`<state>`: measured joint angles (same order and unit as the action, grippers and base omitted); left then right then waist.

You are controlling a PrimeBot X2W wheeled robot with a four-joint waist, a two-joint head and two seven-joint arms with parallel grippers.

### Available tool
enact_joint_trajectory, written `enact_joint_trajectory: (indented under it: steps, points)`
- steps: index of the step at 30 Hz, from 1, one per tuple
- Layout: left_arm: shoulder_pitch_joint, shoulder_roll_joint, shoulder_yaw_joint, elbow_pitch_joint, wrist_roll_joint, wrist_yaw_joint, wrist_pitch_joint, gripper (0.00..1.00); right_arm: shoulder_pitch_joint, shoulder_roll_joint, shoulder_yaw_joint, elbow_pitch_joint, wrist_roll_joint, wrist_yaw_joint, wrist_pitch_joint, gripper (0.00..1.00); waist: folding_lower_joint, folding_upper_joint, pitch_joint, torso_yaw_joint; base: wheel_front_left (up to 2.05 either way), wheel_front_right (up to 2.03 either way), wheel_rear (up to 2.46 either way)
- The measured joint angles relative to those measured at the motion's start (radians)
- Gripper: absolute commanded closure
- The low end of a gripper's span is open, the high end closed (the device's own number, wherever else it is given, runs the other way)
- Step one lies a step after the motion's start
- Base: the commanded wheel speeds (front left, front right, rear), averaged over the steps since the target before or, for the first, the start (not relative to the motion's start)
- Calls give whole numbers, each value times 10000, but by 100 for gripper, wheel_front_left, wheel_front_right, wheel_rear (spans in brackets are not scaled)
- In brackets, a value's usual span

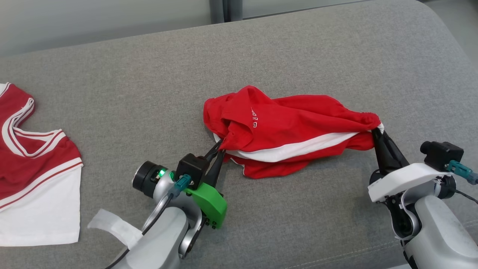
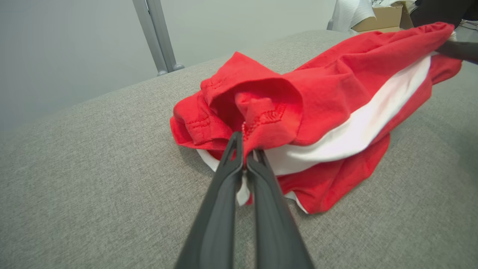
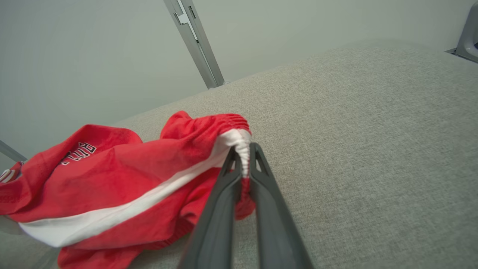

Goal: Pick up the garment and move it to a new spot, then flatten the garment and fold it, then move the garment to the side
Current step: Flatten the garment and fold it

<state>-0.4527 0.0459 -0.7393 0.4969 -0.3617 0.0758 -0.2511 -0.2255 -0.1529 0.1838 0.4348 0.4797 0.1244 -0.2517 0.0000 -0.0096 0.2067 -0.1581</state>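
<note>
The red garment [image 1: 291, 123], with a broad white stripe along its side and small lettering on the cloth, lies bunched in the middle of a wide grey cushion [image 1: 261, 48] and is stretched loosely between the two arms. The left gripper [image 1: 220, 147] is clenched on the garment's near left end. In the left wrist view its two dark fingers meet on a fold of red cloth with a stitched hem, and a bit of white fabric shows between them lower down. The right gripper [image 1: 375, 132] is clamped on the far right end. In the right wrist view its fingers pinch the gathered elastic band where the white stripe runs into it. The middle of the garment sags onto the cushion, with a red flap spread flat beneath the stripe. Well apart from it, at the cushion's left edge, a red and white jersey [image 1: 33, 164] lies flat. A white strip [image 1: 112, 224] sticks out over the cushion from the left forearm. Past the cushion's far end in the left wrist view stands a cardboard box [image 2: 381, 16]; what it holds cannot be made out. A metal post [image 3: 198, 41] rises against the pale wall behind.
</note>
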Motion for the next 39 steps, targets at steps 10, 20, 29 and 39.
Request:
enact_joint_trajectory:
  steps: [10,20,29,39]
  points:
    - [67,-15,489,729,-1524,-922,10,100,-69,-278,-25,-717,853,0,0,100,0,0,-151,211,0,0,0]
    - [75,-44,2157,-456,-4945,-1822,924,100,-430,-755,222,-2282,1661,0,0,100,0,0,-688,457,0,0,0]
    - [1301,-44,1254,-1668,-7620,-1988,4376,100,69,-1442,2226,-3225,2437,0,1645,100,0,0,-1165,652,0,0,0]
    - [-2730,821,4489,-3081,-7361,-1043,3891,100,-3551,-1850,918,-3338,1776,-171,1764,100,0,0,-1514,757,0,0,0]
